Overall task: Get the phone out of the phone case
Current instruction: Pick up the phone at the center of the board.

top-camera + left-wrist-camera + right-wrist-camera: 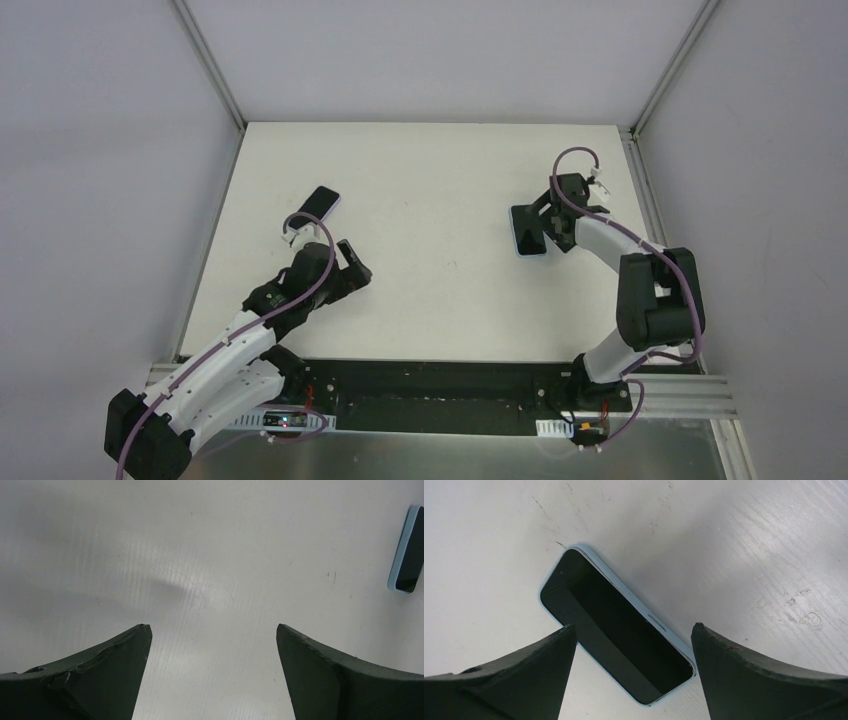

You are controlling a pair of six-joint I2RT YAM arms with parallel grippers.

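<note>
- Right gripper (pixel 632 626) low over the case (pixel 655 620), which lies flat between the bench middle and the right edge; fingers wide apart, one at each side, clamped on nothing.
- Dark glossy face inside the pale blue rim; cannot tell whether the phone sits within or only the hollow back shows.
- Left gripper (pixel 212 626) between the left edge and the bench middle, above bare bench (pixel 210 540), fingers apart also, holding nothing.
- Dark slab (pixel 322 202) toward the far left corner, well apart from the case; perhaps the phone itself, not certain.
- If the phone is inside: better to pin the case flat with one gripper and peel the rim at one corner with the other.
- Better not to squeeze across the long sides; probably this only locks the phone in.
- Slowly, please: likely to slide on this smooth bench.
</note>
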